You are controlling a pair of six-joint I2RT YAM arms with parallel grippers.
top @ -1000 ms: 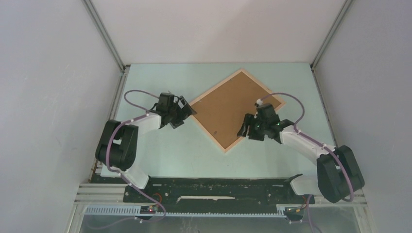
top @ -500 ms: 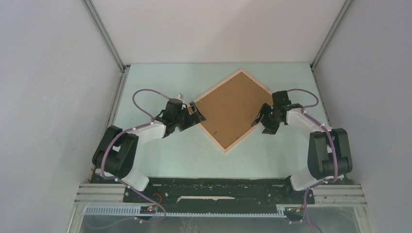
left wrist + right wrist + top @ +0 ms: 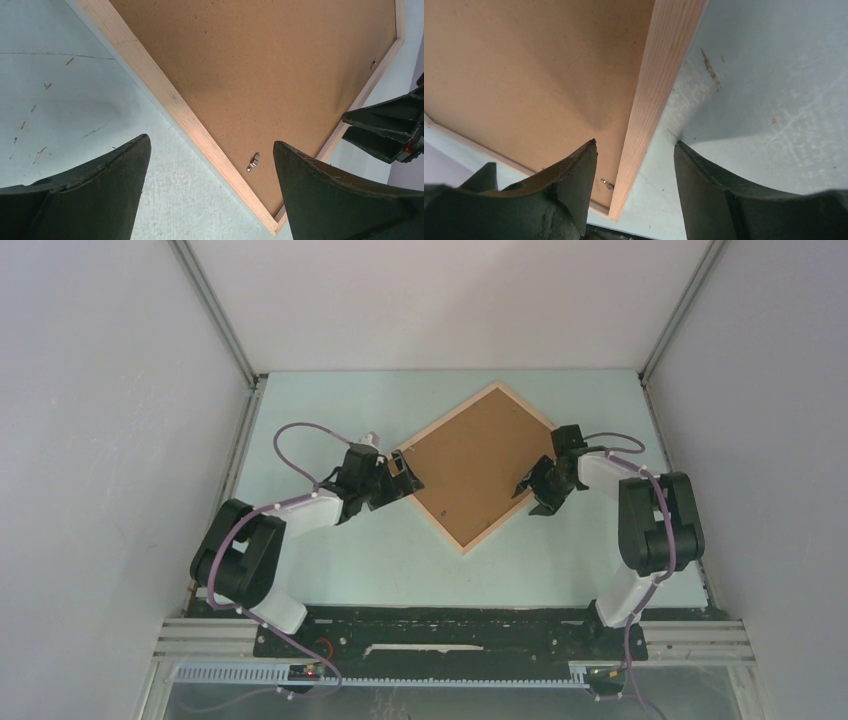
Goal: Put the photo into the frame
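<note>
Both claws are released and carry nothing. From the top camera, the left claw [image 3: 406, 476] sits at the left corner of the frame [image 3: 437, 515]. It came in there from the side one second ago and has not moved since half a second. The right claw [image 3: 532, 496] has come lower beside the brown backing board [image 3: 475, 465], at the near right edge of the frame, with its arm now folded up. The frame lies back side up on the table [image 3: 330, 410], turned like a diamond, and the board fills it. I judge that the arms are taking position on two opposite sides, to handle the frame or its board. From the left wrist camera, the left claw [image 3: 210, 142] is wide open above the near left rail of the frame [image 3: 165, 95], and I see no contact. A small metal tab [image 3: 255, 161] lies on the board beside the near corner of the frame. From the right wrist camera, the right claw [image 3: 635, 144] is moderately open, with the rail of the frame [image 3: 664, 65] between its jaws. Whether they touch it, I cannot tell. The photo shows in no view, so I cannot say if it lies under the board.
</note>
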